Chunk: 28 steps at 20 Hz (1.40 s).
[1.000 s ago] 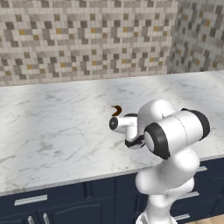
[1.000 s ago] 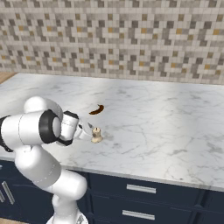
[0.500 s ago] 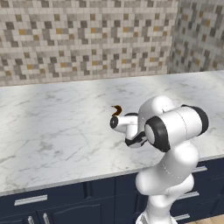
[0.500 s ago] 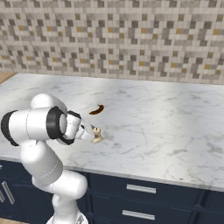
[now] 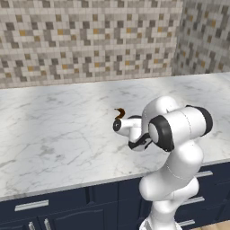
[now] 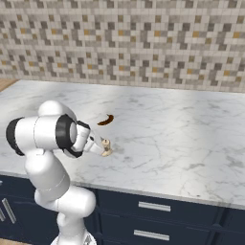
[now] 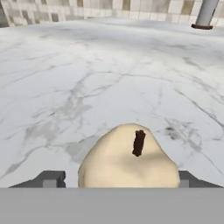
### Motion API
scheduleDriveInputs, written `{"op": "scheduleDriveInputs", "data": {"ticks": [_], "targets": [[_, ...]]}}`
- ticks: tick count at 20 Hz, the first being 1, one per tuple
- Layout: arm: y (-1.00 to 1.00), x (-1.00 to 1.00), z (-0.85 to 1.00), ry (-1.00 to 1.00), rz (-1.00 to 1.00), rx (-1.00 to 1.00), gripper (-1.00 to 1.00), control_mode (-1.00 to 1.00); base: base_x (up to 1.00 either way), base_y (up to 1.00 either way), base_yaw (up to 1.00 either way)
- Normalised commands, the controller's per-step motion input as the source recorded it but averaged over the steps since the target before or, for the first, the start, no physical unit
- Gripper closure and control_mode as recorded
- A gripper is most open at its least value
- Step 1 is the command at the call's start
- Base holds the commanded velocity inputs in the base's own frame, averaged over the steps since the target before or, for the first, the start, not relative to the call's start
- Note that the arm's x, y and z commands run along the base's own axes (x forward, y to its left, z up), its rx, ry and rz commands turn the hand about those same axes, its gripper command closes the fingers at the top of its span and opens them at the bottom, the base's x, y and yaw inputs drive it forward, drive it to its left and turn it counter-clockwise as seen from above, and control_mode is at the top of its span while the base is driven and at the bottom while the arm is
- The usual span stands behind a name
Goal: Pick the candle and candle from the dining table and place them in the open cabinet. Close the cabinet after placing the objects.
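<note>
The short lumpy cream candle (image 7: pixel 127 159) with a dark wick stands on the white marble dining table (image 6: pixel 182 129). My gripper (image 7: pixel 118 179) is low around it. One fingertip (image 7: pixel 50 178) shows a gap to the wax, while the other (image 7: pixel 186 177) sits almost against it, so the gripper is still open. In the right base view the cream candle (image 6: pixel 106 147) shows just past my gripper (image 6: pixel 101 145). The slim taper candle (image 7: pixel 204 13) on its dark base stands far off, at the top right of the hand view. No open cabinet is in view.
A brown crescent pastry (image 6: pixel 105 119) (image 5: pixel 119 112) lies on the marble just beyond the hand. A mosaic tile wall (image 5: pixel 90 40) runs behind the table. Navy drawer fronts with silver handles (image 6: pixel 153 206) sit below the near edge.
The upper arm has shifted a little while the hand stays down at the cream candle. The candle and pastry have not moved.
</note>
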Motion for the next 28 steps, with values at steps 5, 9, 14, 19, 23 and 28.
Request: {"op": "scheduleDriveInputs", "data": {"ticks": [5,9,14,19,23,28], "targets": [[0.00,0.01,-0.06,0.00,0.00,0.00,1.00,-1.00,0.00,0.00,0.00],[0.00,0.00,0.00,0.00,0.00,0.00,1.00,-1.00,0.00,0.00,0.00],[0.00,-0.15,0.26,-0.06,-0.02,-0.04,1.00,-1.00,0.00,0.00,0.00],[0.00,-0.34,0.45,-0.04,-0.01,-0.04,1.00,-1.00,0.00,0.00,0.00],[-0.01,-0.21,0.77,-0.03,0.00,-0.05,1.00,-1.00,0.00,0.00,0.00],[0.00,-0.07,0.77,0.00,0.00,-0.07,1.00,-1.00,0.00,0.00,0.00]]}}
